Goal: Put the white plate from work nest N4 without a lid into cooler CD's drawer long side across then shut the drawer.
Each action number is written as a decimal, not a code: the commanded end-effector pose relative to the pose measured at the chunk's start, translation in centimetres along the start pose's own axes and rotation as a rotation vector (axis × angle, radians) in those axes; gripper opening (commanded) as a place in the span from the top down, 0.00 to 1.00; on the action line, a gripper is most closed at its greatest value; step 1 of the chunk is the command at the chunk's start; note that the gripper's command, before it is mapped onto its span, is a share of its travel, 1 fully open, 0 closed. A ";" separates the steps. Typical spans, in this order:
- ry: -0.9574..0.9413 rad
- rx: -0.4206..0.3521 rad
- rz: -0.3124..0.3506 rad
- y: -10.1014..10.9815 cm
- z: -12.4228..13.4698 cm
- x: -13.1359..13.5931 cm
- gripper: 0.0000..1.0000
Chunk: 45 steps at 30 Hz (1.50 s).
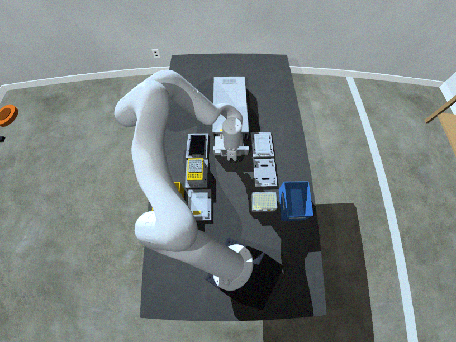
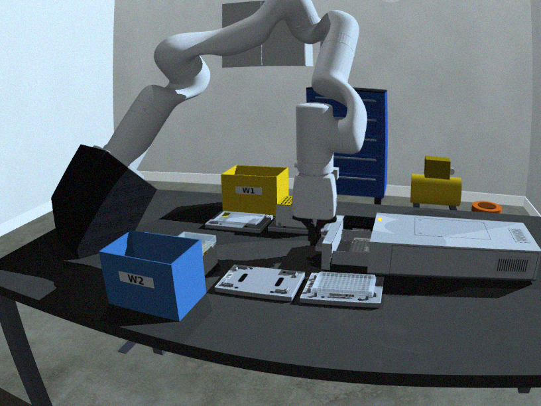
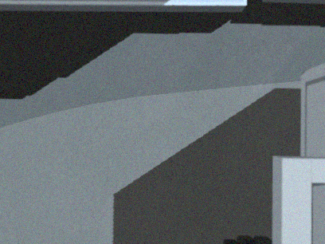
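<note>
The cooler CD (image 1: 229, 99) (image 2: 454, 235) stands at the back of the bench. Its drawer (image 1: 214, 147) (image 2: 327, 255) sticks out part way, and its front panel shows at the lower right of the wrist view (image 3: 296, 199). The white plate (image 2: 358, 245) lies flat in the drawer with its long side across it; the wrist hides it from above. CD's lamp (image 2: 380, 218) (image 1: 221, 130) glows yellow. My gripper (image 1: 232, 157) (image 2: 313, 238) is shut on nothing and hangs low, right at the outer face of the drawer front.
An empty work nest (image 1: 265, 172) (image 2: 260, 281) lies right of the drawer, and a clear plate (image 1: 262, 144) (image 2: 345, 284) sits on the nest behind it. Blue bin W2 (image 1: 295, 200) (image 2: 148, 279) and yellow bin W1 (image 2: 254, 188) stand nearby. A black plate (image 1: 197, 144) and a yellow tip box (image 1: 195, 169) are on the left.
</note>
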<state>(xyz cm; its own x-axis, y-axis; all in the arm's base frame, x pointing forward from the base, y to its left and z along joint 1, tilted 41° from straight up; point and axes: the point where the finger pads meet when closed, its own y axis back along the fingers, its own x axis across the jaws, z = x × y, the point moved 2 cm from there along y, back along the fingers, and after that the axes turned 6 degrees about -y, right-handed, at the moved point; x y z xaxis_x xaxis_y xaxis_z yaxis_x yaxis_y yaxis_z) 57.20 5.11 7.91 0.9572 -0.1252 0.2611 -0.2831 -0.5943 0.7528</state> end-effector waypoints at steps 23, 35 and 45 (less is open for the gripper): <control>0.001 0.000 0.002 0.1 -0.4 3.5 1.00; 0.001 0.000 0.002 0.1 -0.6 5.4 1.00; 0.001 0.000 0.002 0.1 -0.7 6.7 1.00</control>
<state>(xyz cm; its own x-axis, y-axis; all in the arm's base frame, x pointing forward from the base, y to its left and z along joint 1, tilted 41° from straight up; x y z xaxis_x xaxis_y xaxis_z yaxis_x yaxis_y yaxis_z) 62.86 4.86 9.85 0.9570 -0.1253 0.2616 -0.2835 -0.5942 0.7527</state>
